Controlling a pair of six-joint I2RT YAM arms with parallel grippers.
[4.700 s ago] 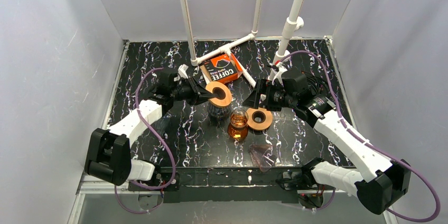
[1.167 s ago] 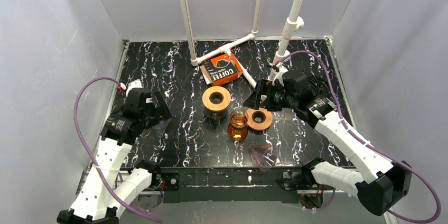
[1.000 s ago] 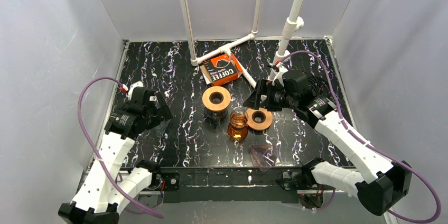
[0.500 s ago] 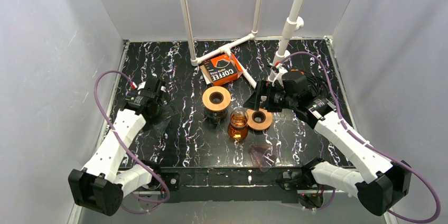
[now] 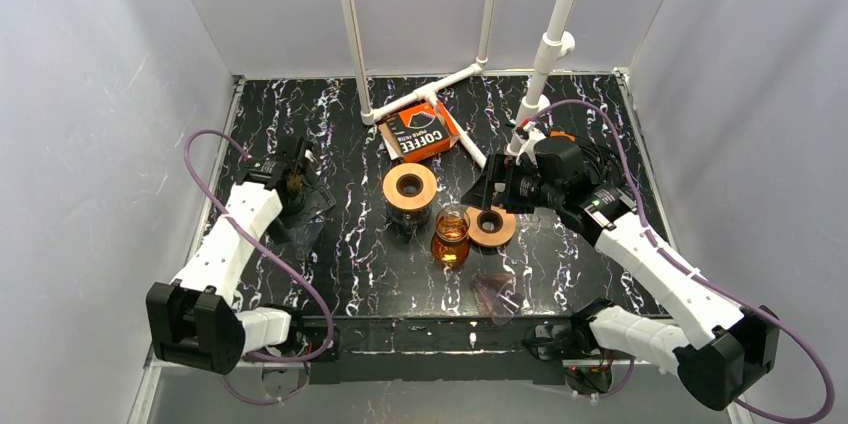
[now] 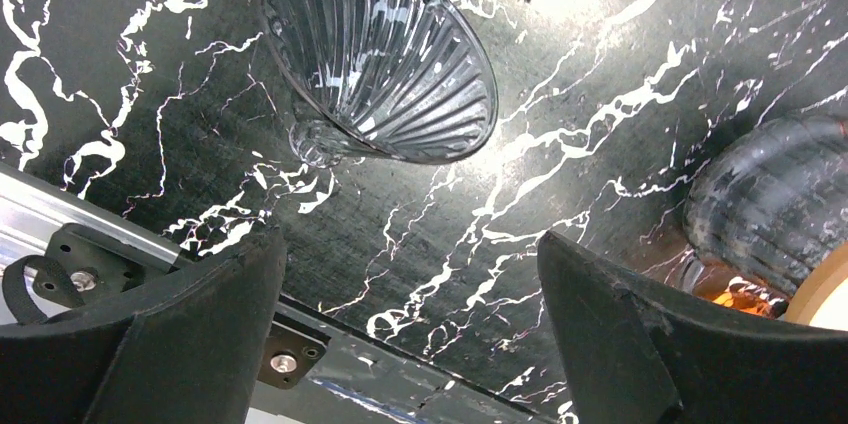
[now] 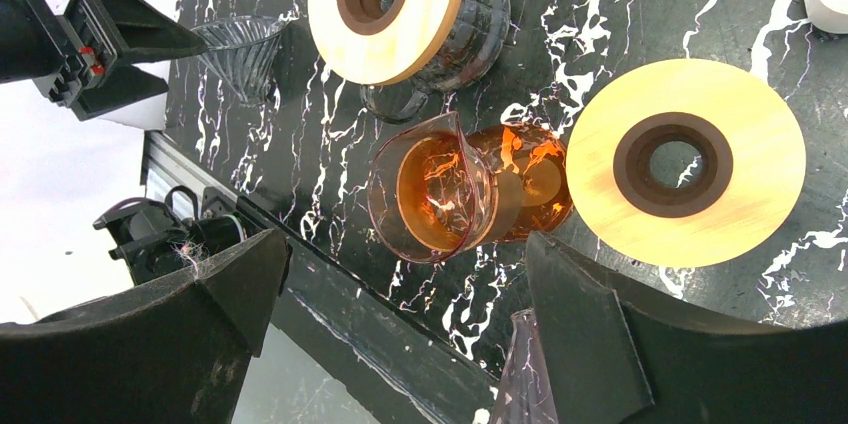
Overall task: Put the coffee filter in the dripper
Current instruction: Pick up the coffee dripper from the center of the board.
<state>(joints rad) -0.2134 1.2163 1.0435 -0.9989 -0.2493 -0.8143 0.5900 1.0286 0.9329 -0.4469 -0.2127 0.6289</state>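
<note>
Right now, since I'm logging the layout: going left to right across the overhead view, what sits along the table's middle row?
clear glass dripper → wood-collared dark carafe → amber glass carafe → loose wooden ring

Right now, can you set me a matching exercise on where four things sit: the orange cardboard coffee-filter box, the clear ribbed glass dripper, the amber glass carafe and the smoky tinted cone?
Things
1. orange cardboard coffee-filter box
2. clear ribbed glass dripper
3. amber glass carafe
4. smoky tinted cone

Places
A. near the table's front edge
B. on its side, close to the left gripper
C. at the back, by the white pipe frame
D. centre, beside the flat wooden ring

Pairs: 1-C, 2-B, 3-D, 4-A
</note>
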